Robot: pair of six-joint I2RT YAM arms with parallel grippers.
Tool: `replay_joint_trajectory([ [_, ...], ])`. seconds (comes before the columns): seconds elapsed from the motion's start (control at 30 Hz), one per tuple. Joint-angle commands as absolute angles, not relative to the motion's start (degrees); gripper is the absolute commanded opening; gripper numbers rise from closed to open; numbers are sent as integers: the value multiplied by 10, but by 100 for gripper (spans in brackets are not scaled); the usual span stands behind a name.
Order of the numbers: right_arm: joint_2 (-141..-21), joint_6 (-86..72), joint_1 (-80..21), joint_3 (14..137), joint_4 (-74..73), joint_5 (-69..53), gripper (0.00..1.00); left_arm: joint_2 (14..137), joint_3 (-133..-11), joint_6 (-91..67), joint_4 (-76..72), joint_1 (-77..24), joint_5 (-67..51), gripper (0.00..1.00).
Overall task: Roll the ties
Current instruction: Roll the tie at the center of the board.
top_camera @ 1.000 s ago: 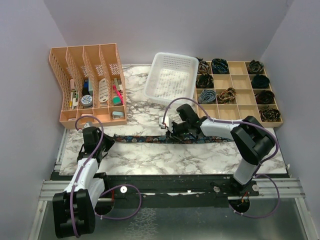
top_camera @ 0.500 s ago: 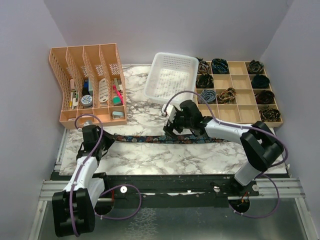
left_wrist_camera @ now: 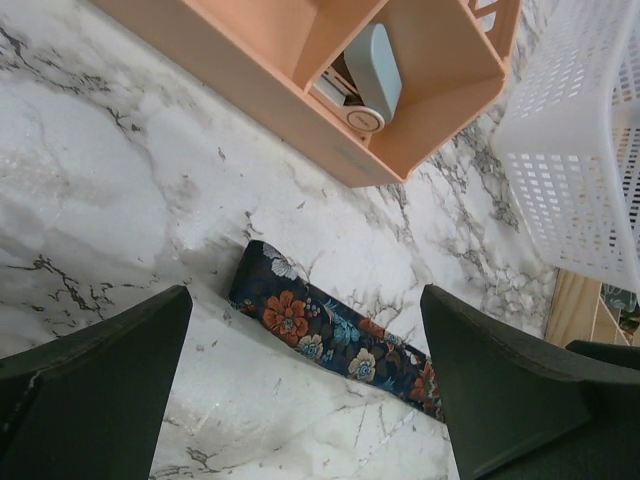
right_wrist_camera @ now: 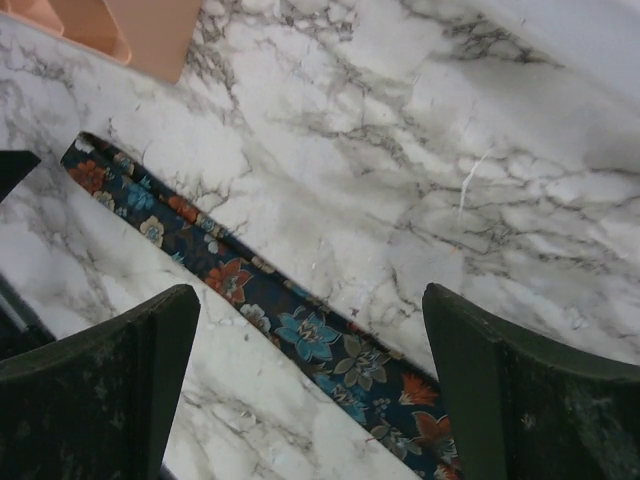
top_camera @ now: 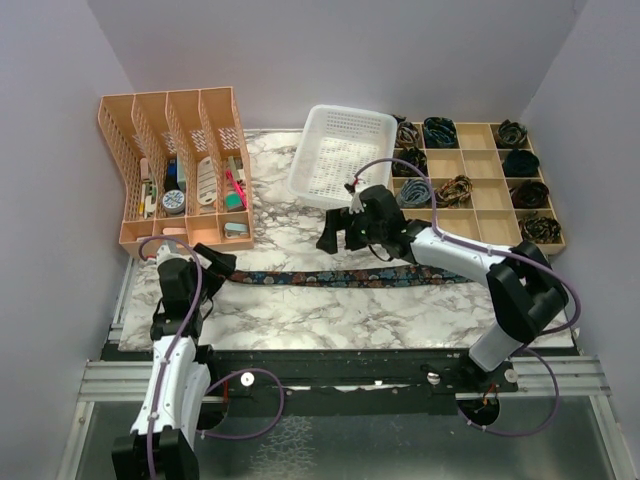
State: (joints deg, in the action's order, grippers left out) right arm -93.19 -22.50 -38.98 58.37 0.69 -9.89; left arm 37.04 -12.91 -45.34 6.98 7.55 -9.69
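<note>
One tie (top_camera: 330,278), dark with red, blue and white flowers, lies flat and unrolled across the marble table (top_camera: 300,320), running left to right. Its narrow end (left_wrist_camera: 262,285) shows in the left wrist view below my left gripper (left_wrist_camera: 305,300), which hangs open above it with nothing between the fingers. In the top view the left gripper (top_camera: 208,264) sits just left of that end. My right gripper (top_camera: 335,236) is open too, raised over the tie's middle (right_wrist_camera: 310,335), which crosses diagonally under the right gripper (right_wrist_camera: 310,295). Neither gripper touches the fabric.
An orange file organizer (top_camera: 175,170) with small items stands at the back left, its corner (left_wrist_camera: 400,150) close to the tie's end. A white perforated basket (top_camera: 345,155) sits at back centre. A wooden compartment tray (top_camera: 480,215) at back right holds several rolled ties (top_camera: 438,130).
Both grippers have opened and let go of the tie. The right gripper rose and drew back toward the basket; the left one pulled slightly left and up. The tie stays flat.
</note>
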Motion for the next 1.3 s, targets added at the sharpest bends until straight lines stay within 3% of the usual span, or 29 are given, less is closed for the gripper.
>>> replay_joint_trajectory([
  [0.0, -946, -298, -392, 586, 22, -184, 100, 339, -103, -418, 44, 80, -66, 99],
  [0.17, -981, -327, -420, 634, -94, -60, 82, 348, -94, -395, 21, 80, -58, 99],
  [0.37, -996, -376, -443, 616, -9, -104, 57, 401, -82, -389, -59, 79, -91, 99],
  [0.57, -1079, -337, -526, 706, -21, -41, 55, 490, -84, -393, -149, 85, -145, 99],
  [0.7, -1122, -325, -548, 739, 29, -74, 54, 504, -111, -390, -125, 93, -128, 99],
  [0.9, -1175, -308, -573, 786, 57, -119, 42, 471, -151, -474, -15, 94, -60, 98],
  [1.0, -1201, -305, -582, 815, 62, -142, 41, 463, -195, -506, 93, 94, -14, 98],
  [1.1, -1221, -314, -590, 833, 82, -154, 33, 470, -240, -497, 171, 95, -18, 98],
  [1.27, -1255, -338, -595, 876, 69, -172, 29, 465, -322, -441, 264, 95, -50, 99],
])
